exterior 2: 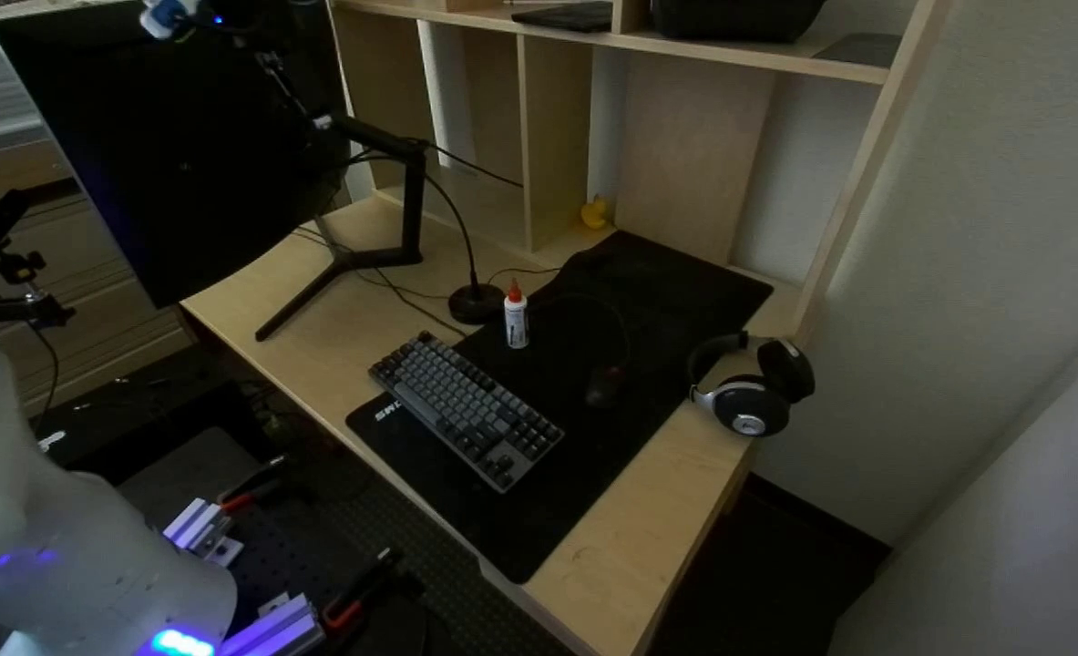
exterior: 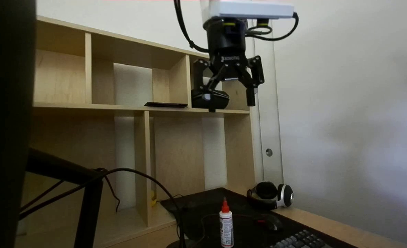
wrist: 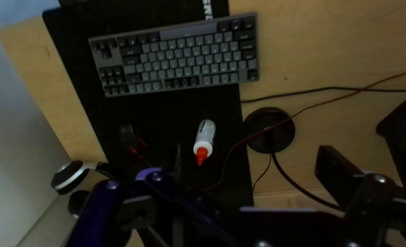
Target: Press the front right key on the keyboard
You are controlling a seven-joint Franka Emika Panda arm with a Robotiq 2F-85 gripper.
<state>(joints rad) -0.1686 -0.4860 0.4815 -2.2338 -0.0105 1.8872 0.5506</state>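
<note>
Overhead access to the flat grey-and-black keyboard (wrist: 185, 56) is unobstructed. Beyond its right end, bare black mat (exterior 2: 548, 506) gives lateral room. Obstacles behind its rear edge: upright white cylindrical bottle with red cap (exterior 2: 516, 322), low dark mouse (exterior 2: 604, 386), round black stand base (exterior 2: 477, 308).

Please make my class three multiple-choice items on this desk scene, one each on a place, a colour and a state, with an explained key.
1. Where does the keyboard lie?
A) on the shelf
B) across an edge of the mat
C) on the floor

2. What colour is the cap of the bottle?
A) red
B) blue
C) green

3. How is the gripper?
A) shut on the bottle
B) shut on the keyboard
C) open, holding nothing

Key:
1 B: in the wrist view, one end reaches off the mat over the desk.
2 A: it shows red in all three views.
3 C: its fingers stand apart, gripping nothing.
</note>
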